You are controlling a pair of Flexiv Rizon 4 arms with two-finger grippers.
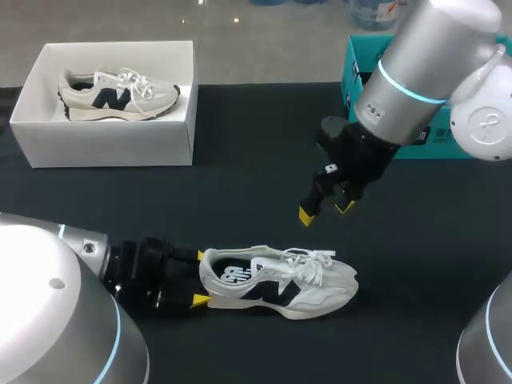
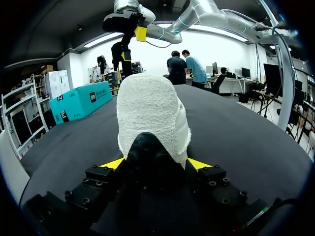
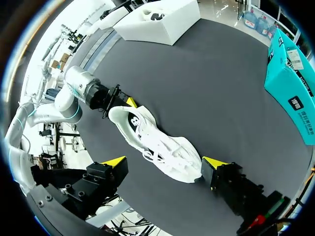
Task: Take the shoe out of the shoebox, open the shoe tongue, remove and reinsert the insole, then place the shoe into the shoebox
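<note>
Where the black table (image 1: pixel 240 184) lies nearest my base, the shoe (image 1: pixel 280 280) stands on its sole outside the shoebox (image 1: pixel 112 144), heel toward my left arm and toe toward my right side. It is a white and cream trainer with a dark side emblem. Its white laces lie loose over the tongue, and a printed insole shows in the opening.

My left gripper (image 1: pixel 199 278) lies low along the table behind the shoe. Its two yellow-tipped fingers are closed onto the heel, one against each flank, so the jaws pinch the heel between them. Left wrist view: the rough white heel fills the space ahead of the fingers, with a yellow tip pressed to either side of its dark lower part.

My right gripper (image 1: pixel 326 211) hangs in the air above the table, on the far side of the shoe and apart from it, fingers pointing down. Its jaws are spread and hold nothing. Right wrist view: the shoe's forepart and laces lie below, between the two spread fingers but untouched by them.

The shoebox, white and lidless, sits at the far left corner of the table, well apart from both grippers. A second shoe (image 1: pixel 116 94) of the same pattern lies inside it, toe toward the right. A teal box (image 1: pixel 356 68) stands at the far right edge, partly hidden behind my right arm.
</note>
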